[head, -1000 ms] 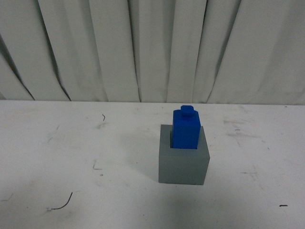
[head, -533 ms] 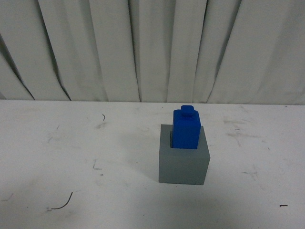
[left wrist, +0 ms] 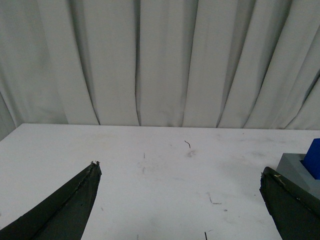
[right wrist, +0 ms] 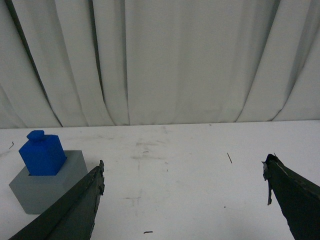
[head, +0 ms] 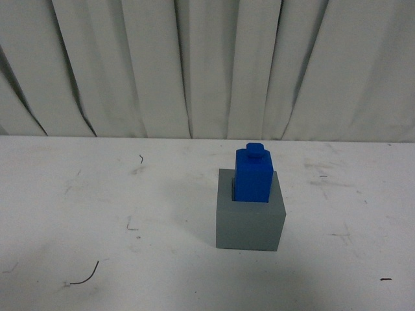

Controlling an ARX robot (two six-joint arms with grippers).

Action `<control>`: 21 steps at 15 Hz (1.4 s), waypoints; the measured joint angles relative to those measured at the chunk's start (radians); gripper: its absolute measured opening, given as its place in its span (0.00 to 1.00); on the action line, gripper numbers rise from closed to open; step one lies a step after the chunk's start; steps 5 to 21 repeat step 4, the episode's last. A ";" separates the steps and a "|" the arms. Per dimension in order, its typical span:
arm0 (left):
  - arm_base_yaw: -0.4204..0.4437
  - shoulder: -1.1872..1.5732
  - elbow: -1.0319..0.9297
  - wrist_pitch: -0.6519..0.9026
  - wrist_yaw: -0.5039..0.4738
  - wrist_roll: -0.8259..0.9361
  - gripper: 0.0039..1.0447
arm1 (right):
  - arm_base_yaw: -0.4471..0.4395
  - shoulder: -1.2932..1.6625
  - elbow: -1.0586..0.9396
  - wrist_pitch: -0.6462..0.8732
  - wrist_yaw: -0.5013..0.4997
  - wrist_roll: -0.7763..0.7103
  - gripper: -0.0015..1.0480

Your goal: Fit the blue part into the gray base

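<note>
**Operator:** On the white table, in the front view, I see the gray base right of center with the blue part standing upright in the recess in its top. Most of the part sticks out above the rim. Neither arm shows here. A pleated white curtain hangs behind.

**Listener:** And the left wrist view?

**Operator:** My left gripper is spread wide with nothing between the fingers. The base and part peek in at the edge, beside one finger, not touching it.

**Listener:** The right wrist?

**Operator:** My right gripper is also spread wide and empty. The base and part sit near one finger, apart from it.

**Listener:** What could go wrong?

**Operator:** I judge the part seated, though I cannot tell how deep. If either arm swings low past it, a finger could clip the tall part and tip it out or shove the base.
</note>
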 joint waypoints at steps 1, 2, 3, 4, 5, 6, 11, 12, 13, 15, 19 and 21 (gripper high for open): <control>0.000 0.000 0.000 0.000 0.000 0.000 0.94 | 0.000 0.000 0.000 0.000 0.000 0.000 0.94; 0.000 0.000 0.000 0.000 0.000 0.000 0.94 | 0.000 0.000 0.000 0.000 0.000 0.000 0.94; 0.000 0.000 0.000 0.000 0.000 0.000 0.94 | 0.000 0.000 0.000 0.000 0.000 0.000 0.94; 0.000 0.000 0.000 0.000 0.000 0.000 0.94 | 0.000 0.000 0.000 0.000 0.000 0.000 0.94; 0.000 0.000 0.000 0.000 0.000 0.000 0.94 | 0.000 0.000 0.000 0.000 0.000 0.000 0.94; 0.000 0.000 0.000 0.000 0.000 0.000 0.94 | 0.000 0.000 0.000 0.000 0.000 0.000 0.94; 0.000 0.000 0.000 0.000 0.000 0.000 0.94 | 0.000 0.000 0.000 0.000 0.000 0.000 0.94; 0.000 0.000 0.000 0.000 0.000 0.000 0.94 | 0.000 0.000 0.000 0.000 0.000 0.000 0.94; 0.000 0.000 0.000 0.000 0.000 0.000 0.94 | 0.000 0.000 0.000 0.000 0.000 0.000 0.94; 0.000 0.000 0.000 0.000 0.000 0.000 0.94 | 0.000 0.000 0.000 0.000 0.000 0.000 0.94; 0.000 0.000 0.000 0.000 0.000 0.000 0.94 | 0.000 0.000 0.000 0.000 0.000 0.000 0.94; 0.000 0.000 0.000 0.000 0.000 0.000 0.94 | 0.000 0.000 0.000 0.000 0.000 0.000 0.94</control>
